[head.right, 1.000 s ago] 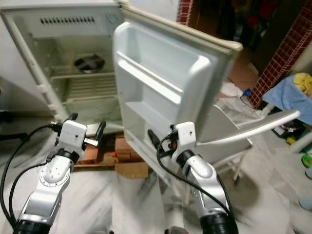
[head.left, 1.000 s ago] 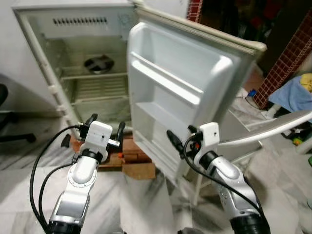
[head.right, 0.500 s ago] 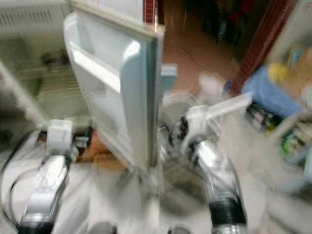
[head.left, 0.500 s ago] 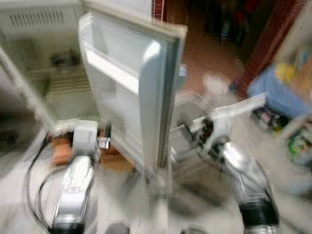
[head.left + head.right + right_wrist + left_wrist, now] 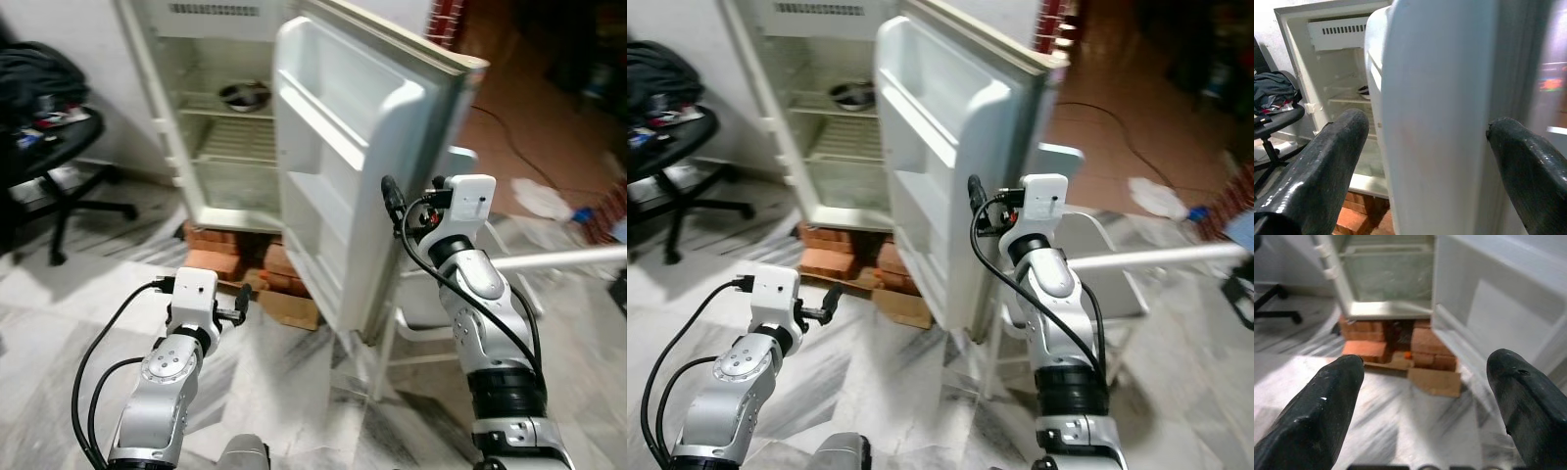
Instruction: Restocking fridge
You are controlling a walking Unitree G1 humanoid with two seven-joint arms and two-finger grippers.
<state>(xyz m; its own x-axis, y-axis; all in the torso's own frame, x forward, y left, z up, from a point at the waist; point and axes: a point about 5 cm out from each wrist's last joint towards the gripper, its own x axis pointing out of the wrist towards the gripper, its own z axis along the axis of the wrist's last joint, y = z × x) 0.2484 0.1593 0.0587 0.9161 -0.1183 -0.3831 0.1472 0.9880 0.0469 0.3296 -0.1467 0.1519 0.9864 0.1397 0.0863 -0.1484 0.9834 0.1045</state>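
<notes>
I have the fridge straight ahead with its door swung wide toward me, and the door's outer edge stands right in front of my right gripper, lying between the two spread fingers in the right wrist view. That gripper is wide open; I cannot tell whether either finger touches the door, and it holds nothing. My left gripper hangs low over the marble floor, well short of the fridge, also spread wide with nothing between its fingers. Ahead of it the fridge stands raised on a stack of red bricks, with a flat piece of cardboard lying on the floor beside them and a small orange object among the bricks. Inside the cabinet I count one metal bowl on the upper wire shelf, and the door's moulded racks hold nothing. One black office chair stands to my left with dark clothing heaped on it, and one white chair sits behind the door on my right.
</notes>
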